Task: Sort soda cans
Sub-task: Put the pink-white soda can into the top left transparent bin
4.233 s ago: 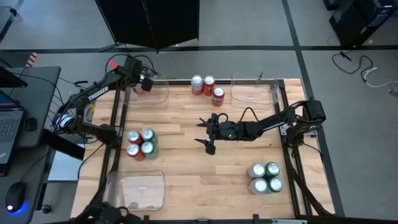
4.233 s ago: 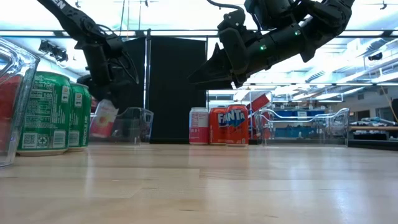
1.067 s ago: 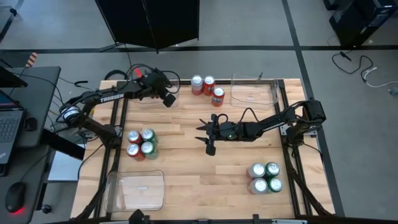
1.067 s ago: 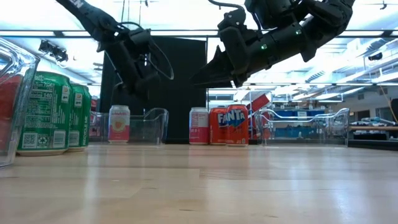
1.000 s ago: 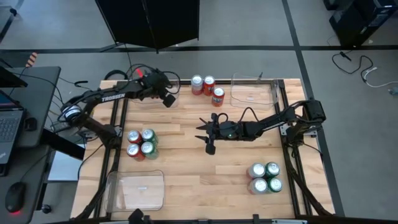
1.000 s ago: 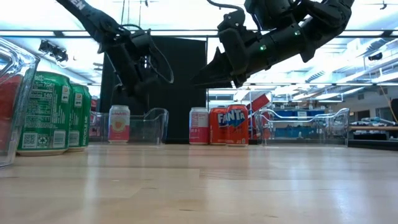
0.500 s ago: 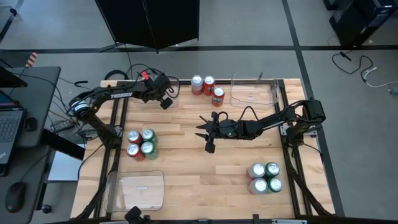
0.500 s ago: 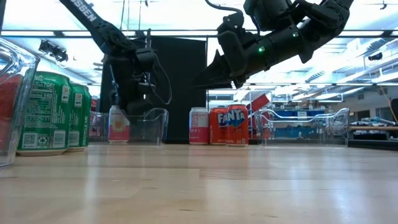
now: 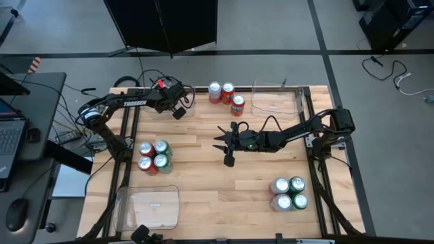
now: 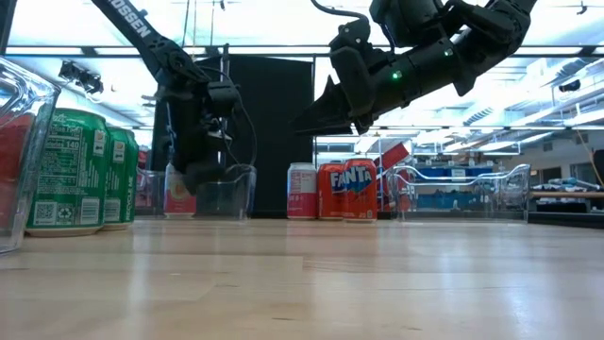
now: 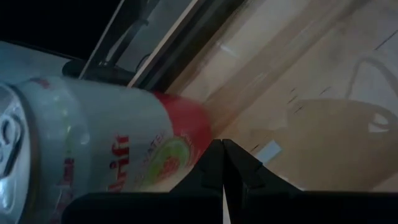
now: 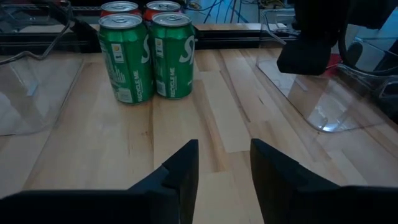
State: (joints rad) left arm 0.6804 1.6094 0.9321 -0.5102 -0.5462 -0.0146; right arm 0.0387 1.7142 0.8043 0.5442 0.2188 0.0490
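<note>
Pink-and-white can (image 10: 179,192) stands in the far-left tray (image 10: 229,192), just beside my left gripper (image 9: 178,112), whose jaws are closed on nothing. My right gripper (image 9: 227,145) hangs mid-table, jaws partly open and empty, facing two green cans (image 12: 150,55) well ahead.

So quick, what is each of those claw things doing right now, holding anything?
Left end effector: shut, empty, at the clear plastic tray beside a silver-white soda can.
Right end effector: open, empty, above mid-table.

A wooden table (image 9: 203,203) holds three clear trays: far left (image 9: 166,102), far right (image 9: 274,100), near left (image 9: 149,207). A laptop (image 9: 10,139) sits on a desk left.
</note>
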